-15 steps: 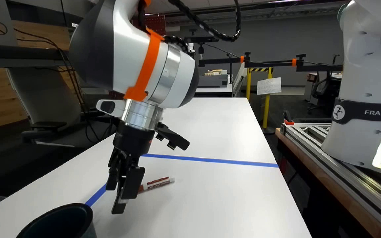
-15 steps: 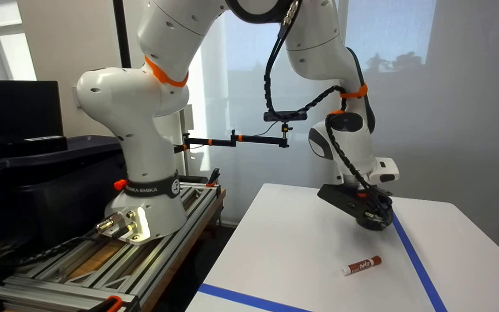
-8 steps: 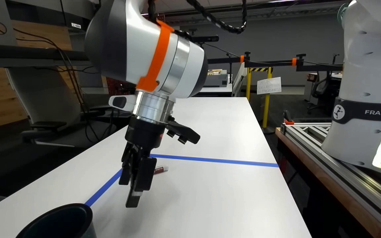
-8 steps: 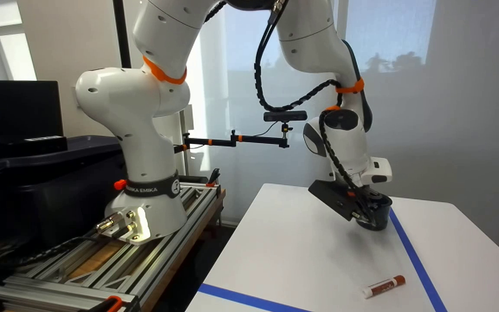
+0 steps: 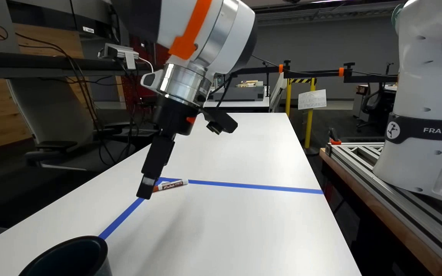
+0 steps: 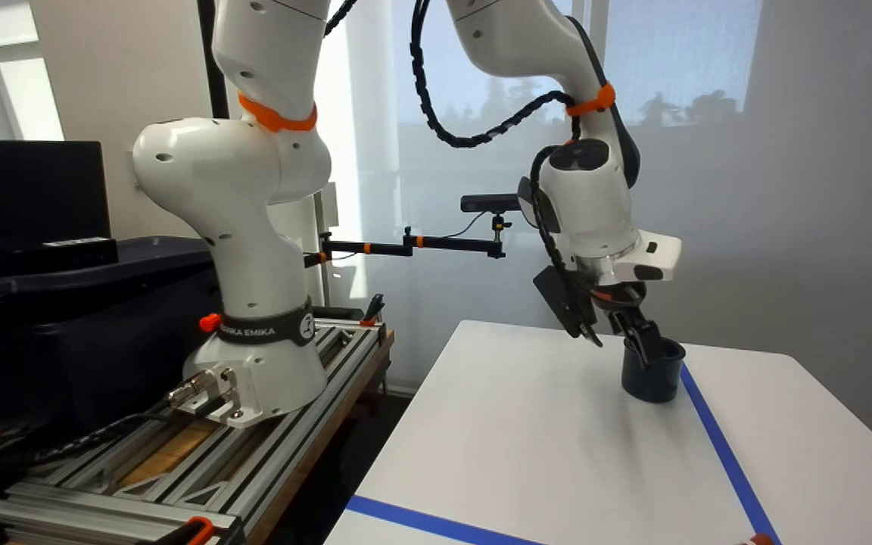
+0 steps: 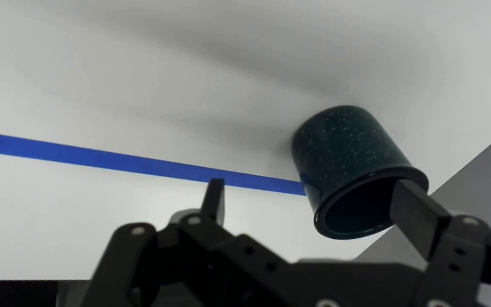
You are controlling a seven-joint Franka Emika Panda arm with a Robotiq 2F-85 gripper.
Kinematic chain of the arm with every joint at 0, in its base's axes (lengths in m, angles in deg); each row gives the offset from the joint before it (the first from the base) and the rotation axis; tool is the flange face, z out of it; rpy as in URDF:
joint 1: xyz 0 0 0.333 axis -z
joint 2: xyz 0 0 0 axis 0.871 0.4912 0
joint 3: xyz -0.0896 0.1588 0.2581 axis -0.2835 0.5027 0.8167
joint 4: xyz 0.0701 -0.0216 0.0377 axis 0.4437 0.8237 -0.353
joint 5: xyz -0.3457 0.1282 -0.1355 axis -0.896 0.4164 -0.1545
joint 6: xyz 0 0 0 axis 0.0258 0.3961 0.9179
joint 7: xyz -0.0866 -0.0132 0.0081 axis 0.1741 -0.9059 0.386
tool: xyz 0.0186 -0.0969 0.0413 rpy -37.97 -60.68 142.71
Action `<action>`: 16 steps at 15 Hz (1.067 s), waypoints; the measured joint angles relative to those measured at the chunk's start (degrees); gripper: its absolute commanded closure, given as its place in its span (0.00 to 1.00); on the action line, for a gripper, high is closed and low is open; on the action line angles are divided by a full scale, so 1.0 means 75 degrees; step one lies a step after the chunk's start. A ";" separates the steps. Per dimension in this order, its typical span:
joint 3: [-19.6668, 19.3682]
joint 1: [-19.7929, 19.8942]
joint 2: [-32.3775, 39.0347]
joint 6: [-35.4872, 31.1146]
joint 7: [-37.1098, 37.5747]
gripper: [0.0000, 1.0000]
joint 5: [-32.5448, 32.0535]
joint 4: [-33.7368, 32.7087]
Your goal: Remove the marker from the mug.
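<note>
Your gripper (image 7: 308,194) stands wide and holds nothing; the marker (image 5: 171,185) lies on the bench (image 5: 251,230), so lift away slowly, avoiding the mug (image 7: 352,160).

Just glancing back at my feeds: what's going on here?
Nothing is being handled right now: the gripper is open and empty above the table. The mug stands upright. The marker is outside it, on the table by the blue tape, so removal looks done.
</note>
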 measured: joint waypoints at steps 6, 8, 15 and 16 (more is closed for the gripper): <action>-0.2287 -0.1753 -0.1008 0.0859 0.3021 0.00 -0.2004 0.1752; -0.3424 -0.2577 -0.1297 0.1204 0.4099 0.00 -0.3227 0.2147; -0.7372 -0.5678 -0.1917 0.2322 0.7691 0.00 -0.7802 0.2139; -0.7812 -0.6026 -0.1997 0.2509 0.8187 0.00 -0.8462 0.1979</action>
